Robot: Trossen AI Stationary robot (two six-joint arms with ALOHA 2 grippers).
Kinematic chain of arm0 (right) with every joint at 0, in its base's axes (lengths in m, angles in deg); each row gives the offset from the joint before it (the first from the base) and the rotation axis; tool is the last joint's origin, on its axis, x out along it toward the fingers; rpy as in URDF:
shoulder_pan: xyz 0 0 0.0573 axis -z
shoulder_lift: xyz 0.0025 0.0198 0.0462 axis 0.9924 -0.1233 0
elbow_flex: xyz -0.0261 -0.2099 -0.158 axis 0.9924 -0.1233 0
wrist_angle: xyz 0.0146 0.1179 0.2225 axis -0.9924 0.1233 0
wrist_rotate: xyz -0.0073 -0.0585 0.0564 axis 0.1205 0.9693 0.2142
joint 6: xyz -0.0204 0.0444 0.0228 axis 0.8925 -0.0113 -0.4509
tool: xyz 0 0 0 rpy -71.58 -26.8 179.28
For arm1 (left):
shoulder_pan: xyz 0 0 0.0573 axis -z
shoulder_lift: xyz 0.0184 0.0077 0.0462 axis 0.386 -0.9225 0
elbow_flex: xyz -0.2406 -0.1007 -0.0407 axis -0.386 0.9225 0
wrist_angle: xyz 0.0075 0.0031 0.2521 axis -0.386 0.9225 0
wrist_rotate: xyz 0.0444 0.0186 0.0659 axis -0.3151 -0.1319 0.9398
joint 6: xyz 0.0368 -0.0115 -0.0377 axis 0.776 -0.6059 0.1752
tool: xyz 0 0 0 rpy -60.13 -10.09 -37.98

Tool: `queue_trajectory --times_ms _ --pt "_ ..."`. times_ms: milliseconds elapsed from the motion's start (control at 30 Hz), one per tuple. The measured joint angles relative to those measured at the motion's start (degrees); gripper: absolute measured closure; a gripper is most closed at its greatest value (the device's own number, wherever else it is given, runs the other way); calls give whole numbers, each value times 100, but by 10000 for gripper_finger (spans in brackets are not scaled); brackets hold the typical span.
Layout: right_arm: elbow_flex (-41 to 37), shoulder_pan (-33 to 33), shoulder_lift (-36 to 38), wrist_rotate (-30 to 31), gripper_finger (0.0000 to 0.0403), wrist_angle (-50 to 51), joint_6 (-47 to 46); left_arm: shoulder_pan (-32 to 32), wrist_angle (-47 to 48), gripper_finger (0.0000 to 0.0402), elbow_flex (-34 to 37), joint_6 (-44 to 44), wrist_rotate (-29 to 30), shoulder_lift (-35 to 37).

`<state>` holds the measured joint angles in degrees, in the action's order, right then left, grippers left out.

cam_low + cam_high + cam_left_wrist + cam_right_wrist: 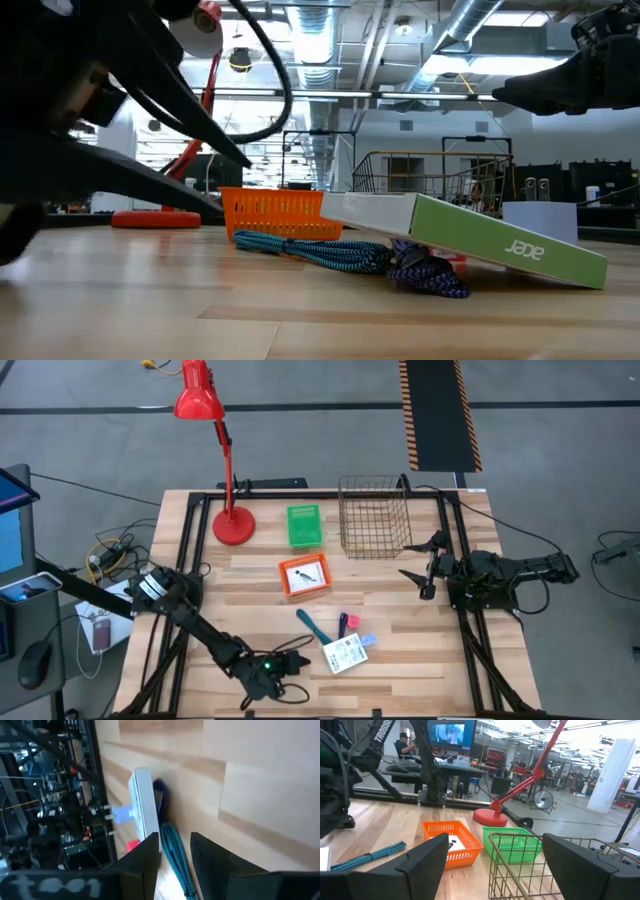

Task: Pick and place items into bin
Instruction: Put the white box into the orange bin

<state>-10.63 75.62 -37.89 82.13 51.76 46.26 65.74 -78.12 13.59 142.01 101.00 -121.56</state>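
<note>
Near the table's front edge lie the items: a teal bundle of braided cord, a blue-purple one (343, 625), a flat white packet (343, 654), a light-blue block (368, 642) and a red-pink block (352, 622). The packet (470, 236) rests tilted on the purple bundle (430, 276). My left gripper (298, 662) stands open just left of them, low over the wood. In the left wrist view the teal bundle (172, 845) shows through the gap between its fingers (175, 836). My right gripper (425, 571) waits open at the right, beside the wire basket.
An orange bin (305, 576) holding a white packet stands mid-table, with a green bin (303, 526) behind it. A wire basket (375, 516) is at the far right. A red desk lamp (232, 525) stands at the far left. Bare wood lies between the bins and the items.
</note>
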Motion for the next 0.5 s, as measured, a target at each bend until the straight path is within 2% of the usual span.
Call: queue_trajectory --times_ms 100,500 --pt "-2 -1 0 0 85 -2 0 21 -19 298 -117 -72 -353 4" --pt "0 -1 1 0 85 0 -1 65 -23 298 -203 -208 -347 4"
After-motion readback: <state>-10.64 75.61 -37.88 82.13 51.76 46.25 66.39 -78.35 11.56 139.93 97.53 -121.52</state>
